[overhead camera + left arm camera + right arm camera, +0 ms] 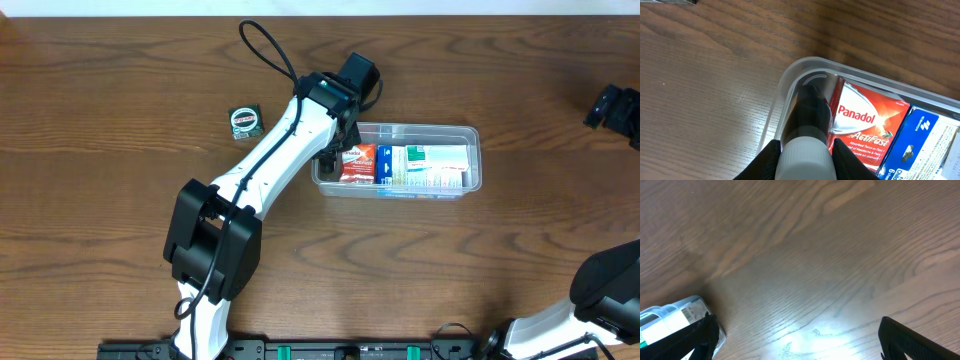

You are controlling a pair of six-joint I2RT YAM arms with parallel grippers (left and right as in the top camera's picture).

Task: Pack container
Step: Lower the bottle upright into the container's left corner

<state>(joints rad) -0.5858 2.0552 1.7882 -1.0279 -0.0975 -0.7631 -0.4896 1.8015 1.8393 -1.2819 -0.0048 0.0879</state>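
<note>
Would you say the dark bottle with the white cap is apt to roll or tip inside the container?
Probably not far: the bottle sits hemmed between the container wall and the Panadol box. Its round, glossy body likely slips easily; it seems rigid.

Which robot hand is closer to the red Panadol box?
Left. The left gripper is beside the red Panadol box, holding a bottle at the container's left end. The right gripper is far off, open, past the container's right end.

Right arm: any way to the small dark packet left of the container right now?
Probably not. The right gripper sits open at far right; the small dark packet lies beyond the container, and the left arm, holding a bottle at the container's left end, stands between.
</note>
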